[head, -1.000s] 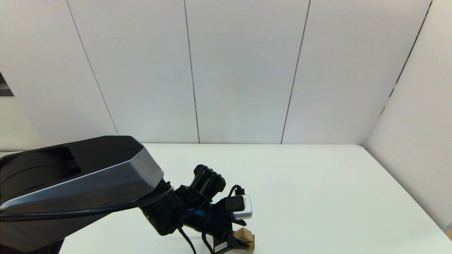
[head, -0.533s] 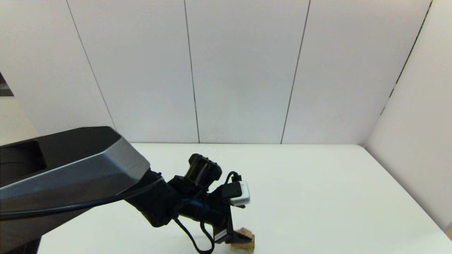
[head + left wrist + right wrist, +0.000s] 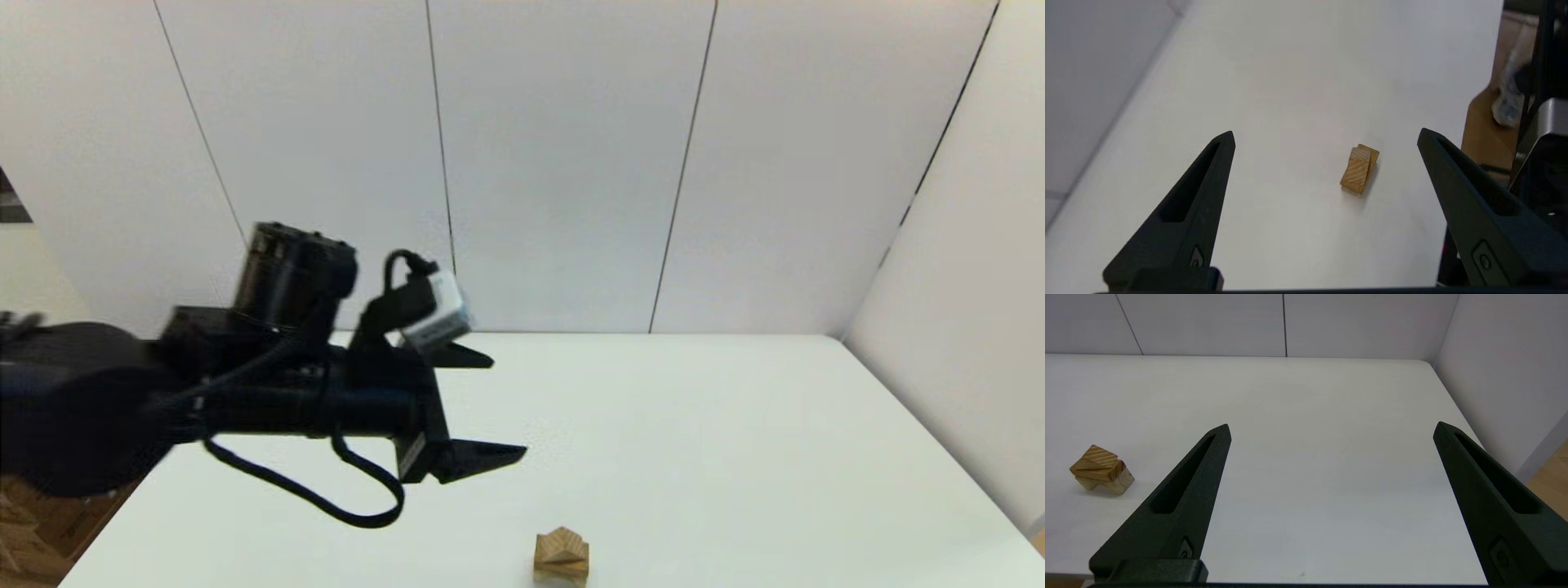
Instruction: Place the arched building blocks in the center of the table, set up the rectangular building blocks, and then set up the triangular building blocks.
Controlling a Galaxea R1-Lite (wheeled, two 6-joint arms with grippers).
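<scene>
The three blocks sit stacked near the worktop's (image 3: 735,425) near edge: wedge (image 3: 561,545) on bar (image 3: 1106,470) on arch (image 3: 1122,481). The left claw (image 3: 490,404) hangs spread, empty, above and left; the right claw (image 3: 1331,428) is spread too. Any knock could topple the stack.

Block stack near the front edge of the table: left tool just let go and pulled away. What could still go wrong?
1. The block stack looks skewed: in the right wrist view the top piece sits turned against the ones under it, so a bump could topple it.
2. It stands close to the table front edge; a fall could go off the table.
3. The left tool hangs open above the table, left of the stack; a low sweep back could clip it.
</scene>
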